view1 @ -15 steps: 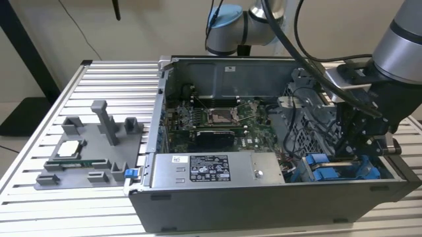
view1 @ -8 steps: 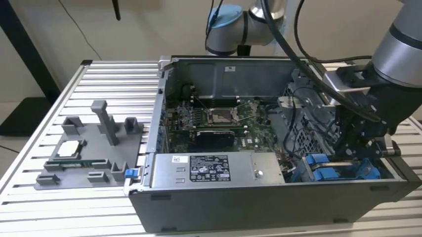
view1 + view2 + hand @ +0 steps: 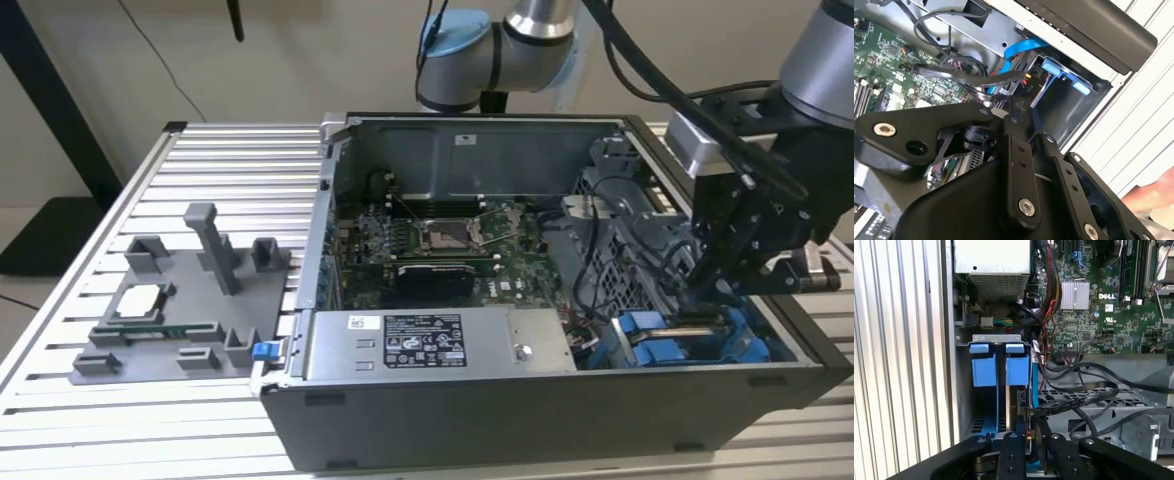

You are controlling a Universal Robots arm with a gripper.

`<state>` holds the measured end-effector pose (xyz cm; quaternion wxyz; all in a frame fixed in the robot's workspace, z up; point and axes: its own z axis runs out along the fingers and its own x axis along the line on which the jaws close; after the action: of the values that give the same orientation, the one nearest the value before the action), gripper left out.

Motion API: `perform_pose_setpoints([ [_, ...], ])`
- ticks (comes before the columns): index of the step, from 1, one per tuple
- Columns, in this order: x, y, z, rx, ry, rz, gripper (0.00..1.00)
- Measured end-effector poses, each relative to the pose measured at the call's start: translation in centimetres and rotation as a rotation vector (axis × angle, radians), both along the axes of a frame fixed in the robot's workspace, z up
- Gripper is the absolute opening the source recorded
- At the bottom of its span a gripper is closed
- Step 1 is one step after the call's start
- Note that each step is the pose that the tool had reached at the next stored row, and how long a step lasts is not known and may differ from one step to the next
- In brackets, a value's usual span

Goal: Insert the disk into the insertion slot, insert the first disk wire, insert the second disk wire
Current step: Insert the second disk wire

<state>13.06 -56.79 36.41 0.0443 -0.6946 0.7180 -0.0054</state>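
A workbench of parallel aluminium slats, pale and ribbed, carries everything; its slats run across the exterior view and show beside the case in both wrist views. An open grey computer tower case lies on its side on the slats, towards the exterior view's right, reaching nearly to the near edge. On the exterior view's left, just beside the case, a grey plastic fixture tray rests flat on the slats. A small blue part sits at the tray's corner nearest the case.
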Motion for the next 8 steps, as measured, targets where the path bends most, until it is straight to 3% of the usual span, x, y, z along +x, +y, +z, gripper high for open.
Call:
perform_pose_setpoints([
  [8, 0.00, 0.00, 0.66, -0.0002, 0.0001, 0.000, 1.00],
])
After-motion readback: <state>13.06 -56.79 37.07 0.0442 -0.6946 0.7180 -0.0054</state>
